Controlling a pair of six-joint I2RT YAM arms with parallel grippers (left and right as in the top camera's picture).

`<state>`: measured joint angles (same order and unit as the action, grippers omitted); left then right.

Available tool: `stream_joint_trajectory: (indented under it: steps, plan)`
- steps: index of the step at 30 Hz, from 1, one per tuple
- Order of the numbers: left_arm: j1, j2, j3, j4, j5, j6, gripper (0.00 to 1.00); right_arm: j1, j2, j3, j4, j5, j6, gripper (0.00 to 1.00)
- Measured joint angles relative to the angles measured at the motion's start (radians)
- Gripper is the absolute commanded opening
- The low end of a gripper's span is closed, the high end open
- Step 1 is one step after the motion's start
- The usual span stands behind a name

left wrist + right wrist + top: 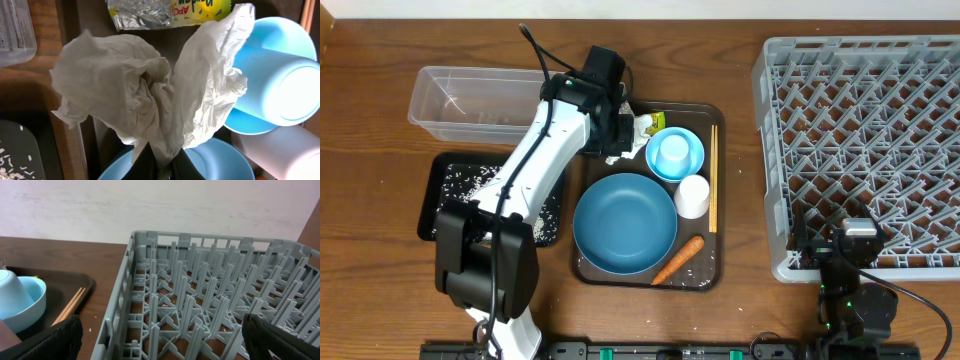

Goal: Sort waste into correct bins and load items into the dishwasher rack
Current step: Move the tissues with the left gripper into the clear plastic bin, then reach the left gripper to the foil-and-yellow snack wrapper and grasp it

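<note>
While fully closed, the left end effector [161, 165] pinches crumpled white paper [140, 95].

Paper [140, 95] crumpled, white, beside wrapper [170, 10]. Cup [692, 195] between bowl [675, 155], dish [625, 222]. Carrot [678, 260] beside dish. Rice [460, 180] in black tray [428, 200].

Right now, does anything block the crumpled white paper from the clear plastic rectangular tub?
Nothing visible does. The left tool grips the crumpled white paper, and no object lies between it and the clear plastic rectangular tub.
</note>
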<state>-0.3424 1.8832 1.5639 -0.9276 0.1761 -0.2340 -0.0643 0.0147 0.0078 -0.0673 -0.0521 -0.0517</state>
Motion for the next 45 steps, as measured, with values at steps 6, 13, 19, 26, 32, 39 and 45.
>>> stream_joint_trajectory:
  steps: [6, 13, 19, 26, 32, 39, 45]
  plan:
    - [0.000, 0.002, 0.000, 0.011, 0.000, -0.011, 0.06, 0.000, 0.000, 0.000, 0.000, 0.000, 0.000, 0.99]
    - [0.036, -0.004, 0.010, 0.082, -0.029, -0.064, 0.06, 0.000, 0.000, 0.000, 0.000, 0.000, 0.000, 0.99]
    - [0.171, -0.048, 0.021, 0.176, -0.105, -0.152, 0.06, 0.000, 0.000, 0.000, 0.000, 0.000, 0.000, 0.99]
    - [0.327, -0.051, 0.023, 0.241, -0.146, -0.233, 0.06, 0.000, 0.000, 0.000, 0.000, 0.000, 0.000, 0.99]
    - [0.386, -0.040, 0.023, 0.244, -0.156, -0.257, 0.34, 0.000, 0.000, 0.000, 0.000, 0.000, 0.000, 0.99]
    - [0.400, -0.024, 0.023, 0.229, -0.157, -0.270, 0.51, 0.000, 0.000, 0.000, 0.000, 0.000, 0.000, 0.99]
    - [0.399, -0.028, 0.023, 0.244, -0.068, -0.256, 0.53, 0.000, 0.000, 0.000, 0.000, 0.000, 0.000, 0.99]
